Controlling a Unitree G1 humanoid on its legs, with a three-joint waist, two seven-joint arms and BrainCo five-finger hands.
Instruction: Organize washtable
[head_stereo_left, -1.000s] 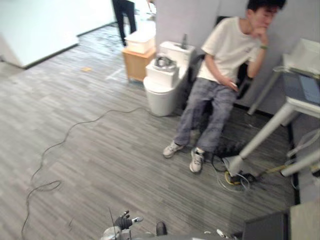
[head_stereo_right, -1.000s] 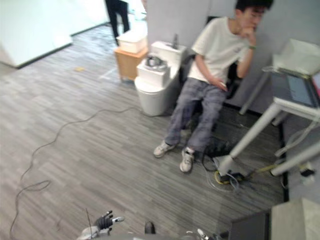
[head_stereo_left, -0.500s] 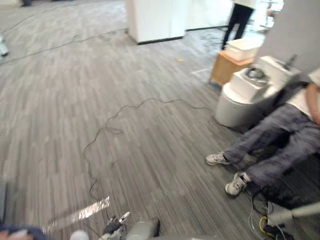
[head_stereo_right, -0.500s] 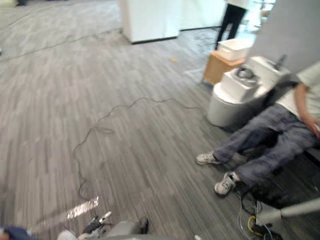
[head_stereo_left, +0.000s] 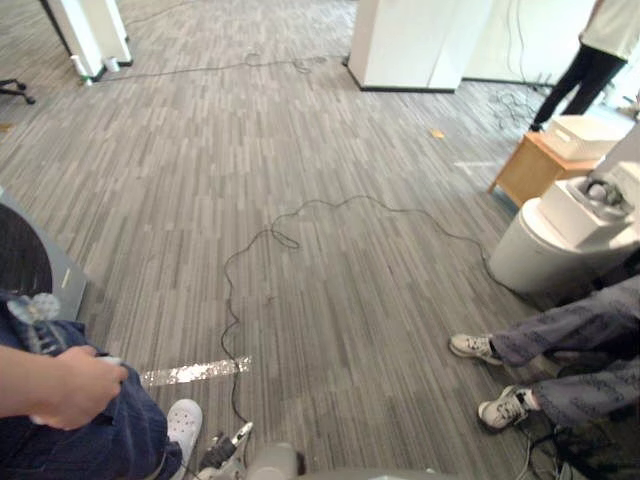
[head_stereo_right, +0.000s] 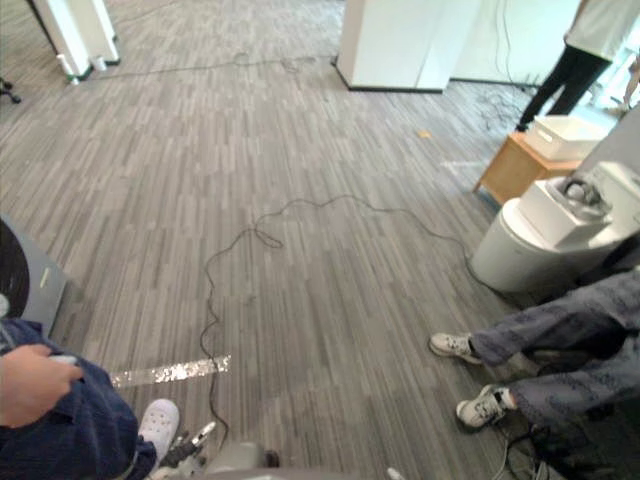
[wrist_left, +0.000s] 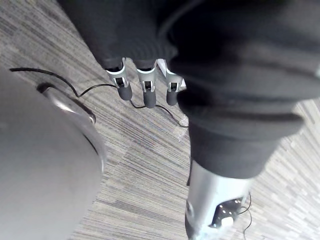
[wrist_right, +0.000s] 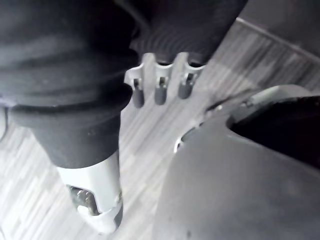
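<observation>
- Two people frame my left eye view. At my lower left are dark blue trousers, a white shoe and a person's hand closed round something small. On my right are grey trousered legs ending in pale sneakers.
- Same view: a silver tape strip lies on the grey plank floor. A white toilet with a white box on its lid stands behind the grey legs. Beyond it is a wooden cabinet carrying a white tub, with a standing person farther back.
- My left hand shows at the bottom edge, over the floor beside the white shoe.
- Right eye view: the same scene. I cannot tell where the washtable is.
- Left wrist view: my fingers hang straight and released above the planks, holding nothing.
- Right wrist view: my right hand hangs over the floor, fingers loose and released, empty too.
</observation>
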